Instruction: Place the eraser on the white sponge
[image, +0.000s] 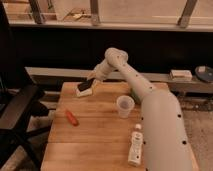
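The gripper (89, 84) reaches down over the far left part of the wooden table (100, 145). It is shut on the eraser (84, 86), a small flat black block at its tip. The white sponge (86, 93) lies right under the eraser, showing as a pale strip along the block's lower edge. I cannot tell whether the eraser rests on the sponge or hovers just above it. The arm (150, 105) comes in from the lower right.
An orange-red carrot-shaped thing (71, 117) lies at the table's left. A clear plastic cup (125, 106) stands mid-table and a white bottle (135, 147) lies near the front right. A black chair (20, 115) stands to the left. A pale grey ledge runs behind the table.
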